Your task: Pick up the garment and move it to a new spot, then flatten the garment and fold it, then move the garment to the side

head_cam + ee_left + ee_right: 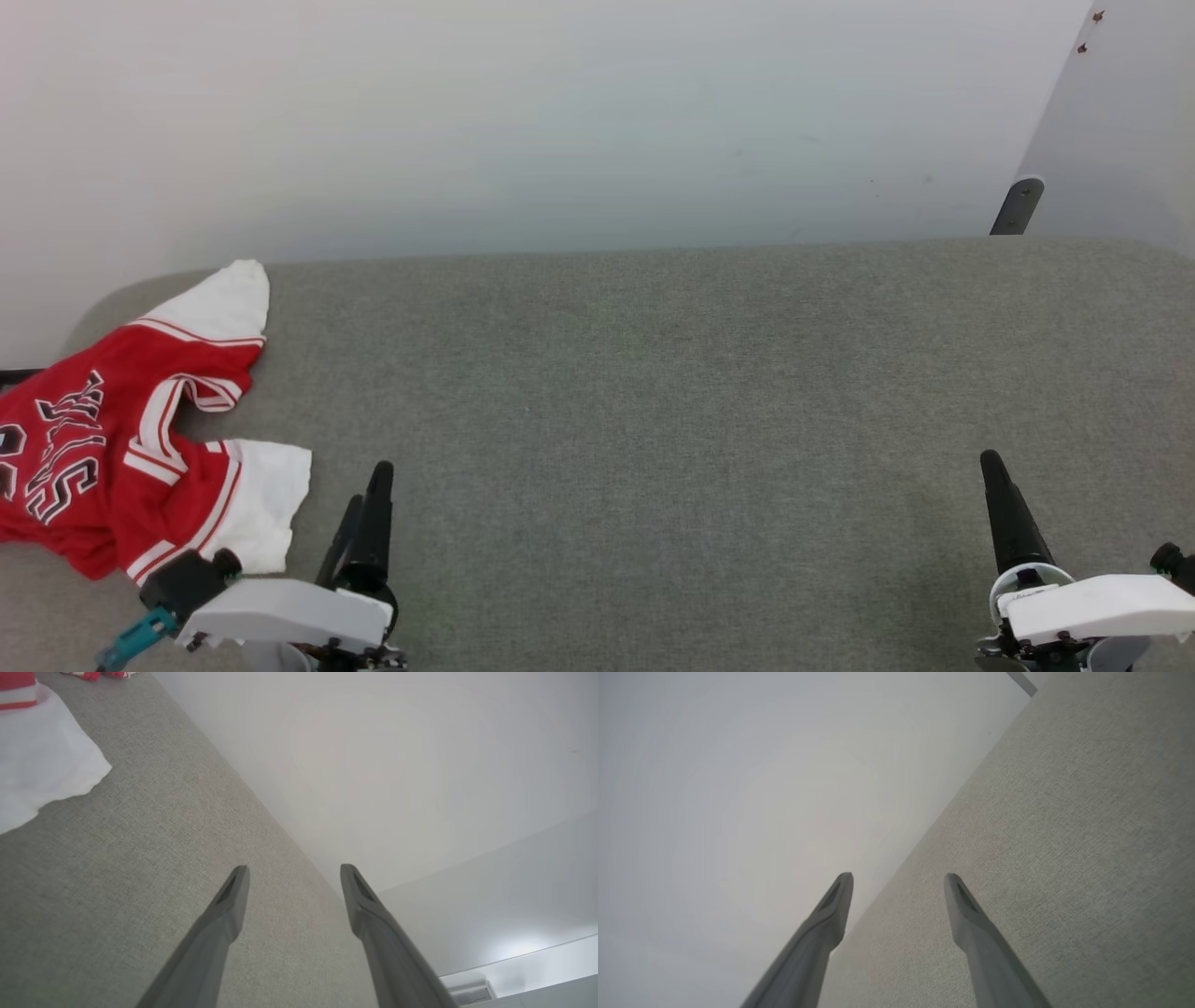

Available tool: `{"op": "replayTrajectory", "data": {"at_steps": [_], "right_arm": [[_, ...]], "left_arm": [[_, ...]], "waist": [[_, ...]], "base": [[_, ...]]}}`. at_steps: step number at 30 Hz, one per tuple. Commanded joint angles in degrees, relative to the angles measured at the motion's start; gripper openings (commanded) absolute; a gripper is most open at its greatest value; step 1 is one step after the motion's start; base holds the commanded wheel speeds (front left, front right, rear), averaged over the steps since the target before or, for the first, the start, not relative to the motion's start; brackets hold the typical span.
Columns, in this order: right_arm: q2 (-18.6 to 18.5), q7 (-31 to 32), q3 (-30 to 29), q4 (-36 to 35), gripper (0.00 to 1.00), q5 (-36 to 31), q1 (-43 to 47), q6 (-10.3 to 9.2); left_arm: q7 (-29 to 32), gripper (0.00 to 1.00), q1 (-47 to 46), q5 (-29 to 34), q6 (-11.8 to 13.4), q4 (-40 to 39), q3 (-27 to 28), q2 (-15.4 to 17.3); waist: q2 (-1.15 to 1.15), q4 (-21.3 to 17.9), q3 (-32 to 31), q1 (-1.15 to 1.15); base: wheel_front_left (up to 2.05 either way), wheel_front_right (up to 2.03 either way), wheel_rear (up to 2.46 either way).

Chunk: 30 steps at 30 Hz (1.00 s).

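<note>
1 rumpled garment (121,467), gry woven surf. (653,420)

The head camera looks down over the grey surface (653,373) toward the wall (560,112), while both wrist cameras (rolled sideways) sit low, facing the same far edge.

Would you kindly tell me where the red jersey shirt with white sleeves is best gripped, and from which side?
Probably the nearer white sleeve of the red jersey shirt, approached from the robot's right by the open left gripper: that sleeve lies flat on the grey cloth surface, closest to those fingers, while the body is bunched.
</note>
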Motion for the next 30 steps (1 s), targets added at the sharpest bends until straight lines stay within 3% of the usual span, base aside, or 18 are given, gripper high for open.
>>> {"op": "replayTrajectory", "data": {"at_steps": [1,14,30], "right_arm": [[-0.28,-0.58,-0.23,-0.87,1.0,-2.79,-1.4,0.03],[0.28,-2.0,-1.57,-1.75,1.0,-22.27,-1.22,0.03],[0.51,-4.57,-1.62,-2.38,1.0,-34.98,-1.53,0.03]], "left_arm": [[-0.56,1.0,-1.36,2.53,0.24,-0.96,-0.51,0.83],[-2.96,1.0,-1.41,19.42,1.05,-1.52,-2.13,3.15],[-5.58,1.0,-0.02,31.78,-1.41,-1.31,-1.13,3.35]], "waist": [[0.0,-0.01,-0.03,0.0],[0.0,-0.15,-0.3,0.0],[0.0,-0.22,-0.79,0.0]], "base": [[0.0,0.0,0.0],[0.0,0.0,0.0],[0.0,0.0,0.0]]}}
